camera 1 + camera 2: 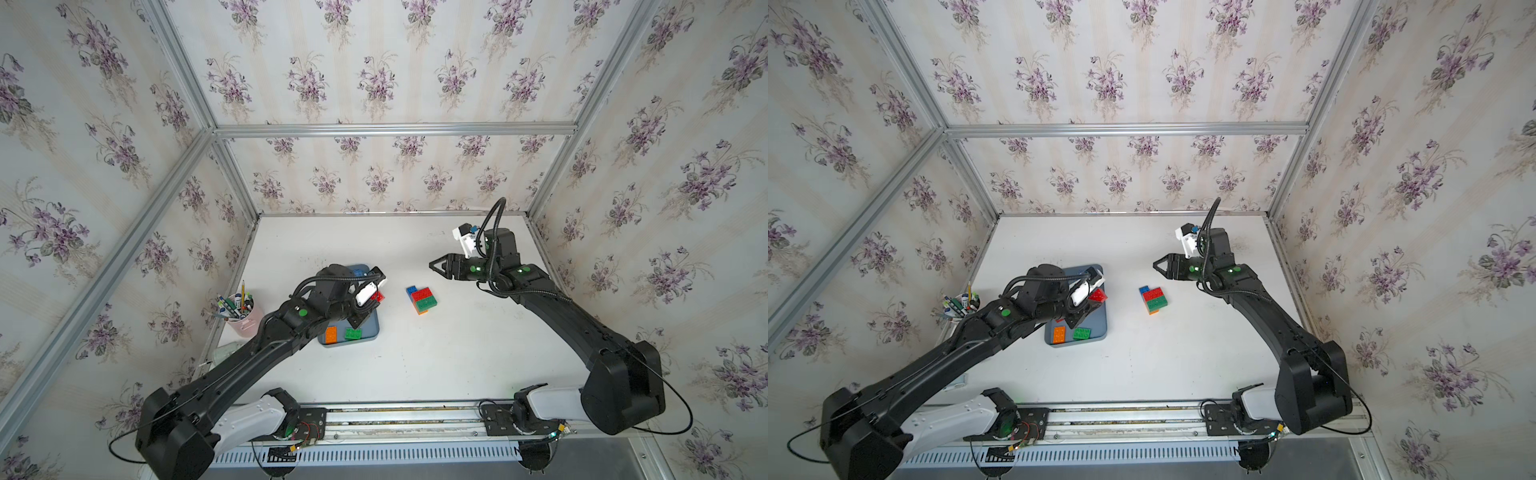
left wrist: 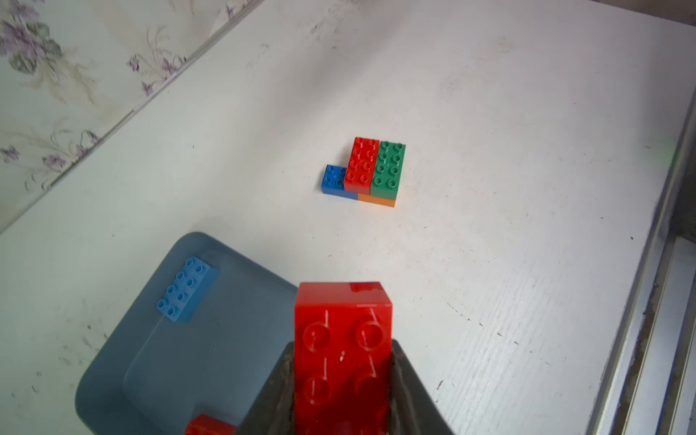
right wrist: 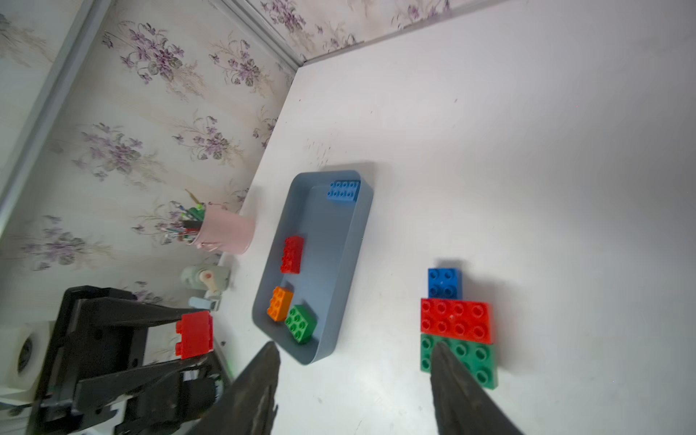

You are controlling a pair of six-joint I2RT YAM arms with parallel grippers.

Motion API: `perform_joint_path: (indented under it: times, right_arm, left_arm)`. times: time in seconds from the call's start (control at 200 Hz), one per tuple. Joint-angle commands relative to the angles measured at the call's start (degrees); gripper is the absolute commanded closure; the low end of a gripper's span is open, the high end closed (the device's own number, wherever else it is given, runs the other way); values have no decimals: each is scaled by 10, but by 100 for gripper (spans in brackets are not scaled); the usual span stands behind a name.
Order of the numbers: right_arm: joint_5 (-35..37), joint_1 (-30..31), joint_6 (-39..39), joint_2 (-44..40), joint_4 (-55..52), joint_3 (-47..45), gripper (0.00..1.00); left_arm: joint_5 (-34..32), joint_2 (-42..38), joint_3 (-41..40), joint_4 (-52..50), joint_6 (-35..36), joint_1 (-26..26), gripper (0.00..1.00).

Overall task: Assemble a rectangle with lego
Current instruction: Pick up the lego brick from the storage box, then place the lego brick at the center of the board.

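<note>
The rectangle is only partly built. On the bench [image 1: 457,357], between the two arms, stands a stepped block [image 1: 421,299]. A red oblong brick [image 3: 455,320] and a green oblong brick [image 3: 480,361] sit side by side on top of a lower orange brick [image 2: 376,201] and a blue brick [image 3: 444,282]. The blue brick's bare end juts out past the red one, so the outline is notched rather than a clean rectangle. Four loose bricks lie in the blue-grey tray [image 3: 341,297]: a light blue oblong brick [image 3: 343,192], a small red brick [image 3: 292,255], a loose orange brick [image 3: 280,303] and a loose green brick [image 3: 300,324]. Much of the work therefore seems left to do. The left claw [image 3: 194,335] is pinching a fifth piece, the held red brick [image 2: 341,331], by its two sides and holds it over the tray. The stepped block lies well apart from it, across open bench towards the right arm. The bare blue studs look like a likely seat for this brick, though that is only a judgement. The right claw [image 3: 354,346] is spread and empty. It hovers near the block on the side away from the robot's base and touches nothing.
</note>
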Motion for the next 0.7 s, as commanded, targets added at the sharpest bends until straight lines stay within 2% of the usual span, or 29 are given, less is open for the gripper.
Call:
perform_joint_path:
  times: [0.0, 0.12, 0.27, 0.325, 0.405, 0.455, 0.585, 0.694]
  right_arm:
    - [-113, -3, 51, 5, 2, 13, 36]
    - [-140, 5, 42, 15, -17, 24, 36]
    - [-103, 7, 26, 15, -41, 22, 36]
    - [-93, 7, 24, 14, -42, 19, 36]
    - [-70, 7, 24, 18, -42, 17, 36]
    - [-52, 7, 25, 23, -44, 18, 36]
    - [-26, 7, 25, 38, -43, 18, 36]
    - [-7, 7, 28, 50, -37, 22, 36]
  left_arm:
    - [34, -7, -3, 66, 54, -2, 74]
    - [61, 24, 22, 55, 56, -3, 78]
    - [55, 48, 30, 65, 48, -6, 78]
    - [34, 50, 24, 69, 42, -6, 78]
    - [-39, 55, 11, 80, 12, -6, 78]
    - [-102, 68, 13, 72, -35, -5, 78]
    - [-257, 114, 32, -12, -243, -2, 78]
    - [-297, 141, 26, -49, -390, 0, 78]
